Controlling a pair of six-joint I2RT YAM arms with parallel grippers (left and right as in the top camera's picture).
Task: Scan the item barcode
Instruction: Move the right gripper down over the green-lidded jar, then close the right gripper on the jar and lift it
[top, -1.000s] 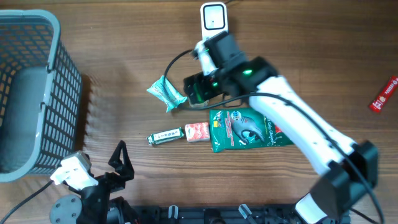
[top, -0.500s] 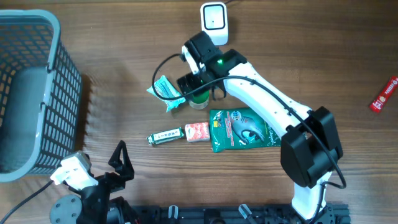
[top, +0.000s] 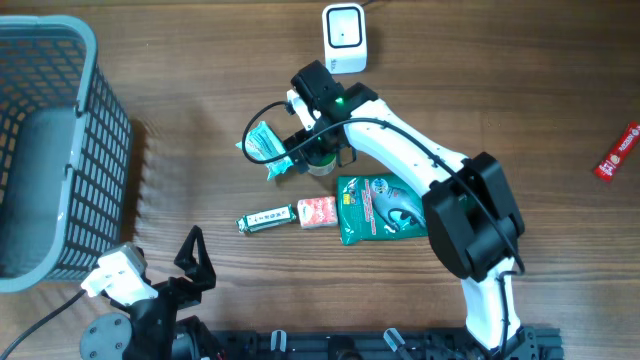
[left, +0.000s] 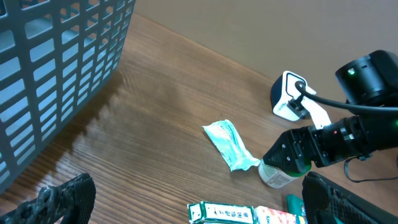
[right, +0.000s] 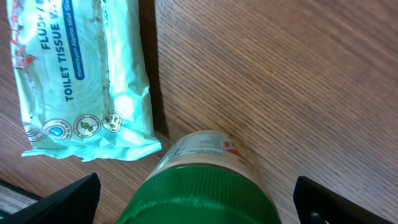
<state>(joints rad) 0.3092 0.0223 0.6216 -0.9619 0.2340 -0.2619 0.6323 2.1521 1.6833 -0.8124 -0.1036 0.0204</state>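
Note:
A jar with a green lid (right: 205, 193) and a printed label stands upright on the wooden table, also seen as the jar (top: 322, 166) and the jar (left: 277, 175). My right gripper (right: 202, 202) hangs right over it, open, one finger on each side of the lid with gaps showing; from above the right gripper (top: 318, 148) covers most of the jar. The white barcode scanner (top: 343, 38) stands just behind, scanner (left: 289, 99). My left gripper (left: 196, 198) is open and empty, high at the front left, left gripper (top: 190, 262).
A pale green toilet tissue pack (top: 268, 148) lies just left of the jar. In front lie a small green box (top: 265, 218), a pink packet (top: 317, 211) and a green pouch (top: 385, 207). A grey basket (top: 50, 150) stands at far left, a red packet (top: 617, 152) at far right.
My right arm has come down and shifted slightly left, bringing its open gripper over the jar. The left arm and the items on the table have not moved.

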